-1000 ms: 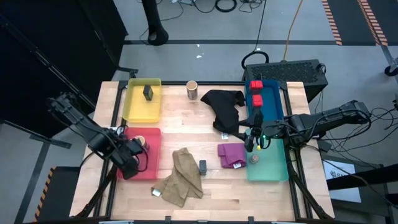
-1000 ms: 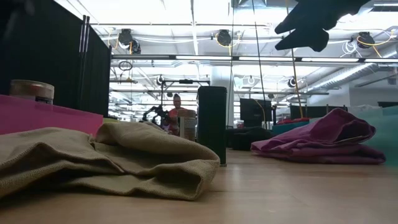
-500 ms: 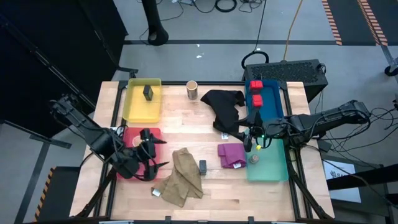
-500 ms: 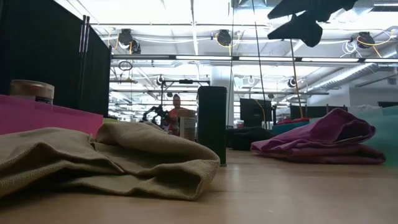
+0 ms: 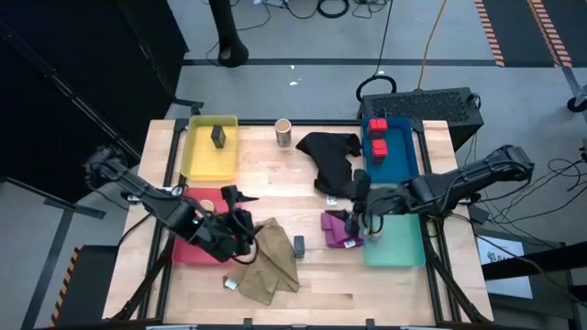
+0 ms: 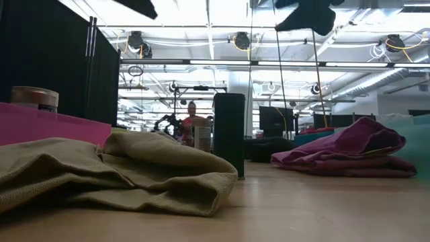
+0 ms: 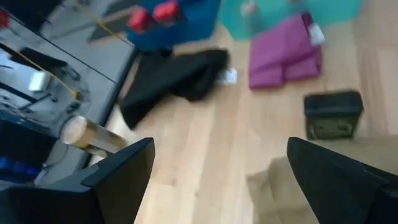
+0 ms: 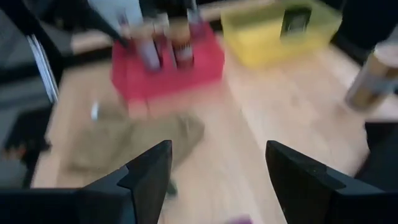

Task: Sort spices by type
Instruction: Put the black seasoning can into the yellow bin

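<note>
**Both grippers empty above the middle of the desk**

Over the desk's left half, the left gripper (image 5: 240, 207) hangs with its fingers spread wide and nothing between them, just past the red tray (image 5: 194, 246) and above the edge of the khaki cloth (image 5: 268, 261). Across from it the right gripper (image 5: 356, 203) is only part open and empty, over the purple cloth (image 5: 339, 229) beside the teal tray (image 5: 394, 240).

Spices are spread about — one dark grey block (image 5: 218, 136) stands in the yellow tray (image 5: 204, 160) at the far left corner, and another dark block (image 5: 299, 245) stands on bare wood between the khaki and purple cloths. A tan cylinder (image 5: 283, 132) stands alone at the far edge near the middle; another tan cylinder (image 5: 206, 205) shows in the red tray, partly hidden by the left arm. Two red boxes (image 5: 377, 134) sit in the blue tray (image 5: 396, 158) toward the far right corner. A black cloth (image 5: 332, 160) lies beside that tray.
</note>
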Available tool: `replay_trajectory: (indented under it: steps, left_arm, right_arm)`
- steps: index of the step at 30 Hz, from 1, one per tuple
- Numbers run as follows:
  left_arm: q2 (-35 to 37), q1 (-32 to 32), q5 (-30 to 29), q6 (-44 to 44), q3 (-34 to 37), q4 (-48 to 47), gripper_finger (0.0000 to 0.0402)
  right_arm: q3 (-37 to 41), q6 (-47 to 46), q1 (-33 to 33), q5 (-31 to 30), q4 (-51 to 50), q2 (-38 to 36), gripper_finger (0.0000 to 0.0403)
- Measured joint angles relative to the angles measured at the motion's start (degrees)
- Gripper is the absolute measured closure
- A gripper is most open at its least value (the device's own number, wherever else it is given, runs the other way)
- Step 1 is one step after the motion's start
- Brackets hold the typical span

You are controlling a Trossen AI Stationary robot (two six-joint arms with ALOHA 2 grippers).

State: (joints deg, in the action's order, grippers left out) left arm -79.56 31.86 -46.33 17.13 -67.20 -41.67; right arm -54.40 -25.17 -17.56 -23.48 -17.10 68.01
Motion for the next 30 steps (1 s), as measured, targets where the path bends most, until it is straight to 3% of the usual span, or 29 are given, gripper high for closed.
replay_trajectory:
  steps: [8, 12, 16, 21, 30]
  left_arm:
    - [-6.21, -2.9, 7.74, -1.24, 0.0, 10.13, 0.0032]
    - [-9.81, -2.98, 10.5, -3.5, 0.0, 16.91, 0.0032]
    - [-13.46, -3.03, 14.76, -9.79, 0.0, 24.9, 0.0032]
    - [-17.11, -4.68, 18.66, -10.01, 0.0, 34.4, 0.0032]
    - [-21.09, -6.52, 19.37, -5.55, -0.04, 35.47, 0.0032]
  right_arm:
    - [-9.03, -10.13, -2.51, 2.15, -19.49, 6.62, 0.0161]
    - [-9.61, -14.88, -4.3, 6.75, -24.94, 6.95, 0.0161]
    - [-9.61, -19.18, -7.17, 7.36, -30.49, 6.95, 0.0161]
    - [-9.61, -23.21, -10.19, 7.27, -33.75, 6.93, 0.0161]
    - [-9.61, -23.69, -13.94, 3.71, -33.81, 6.91, 0.0161]
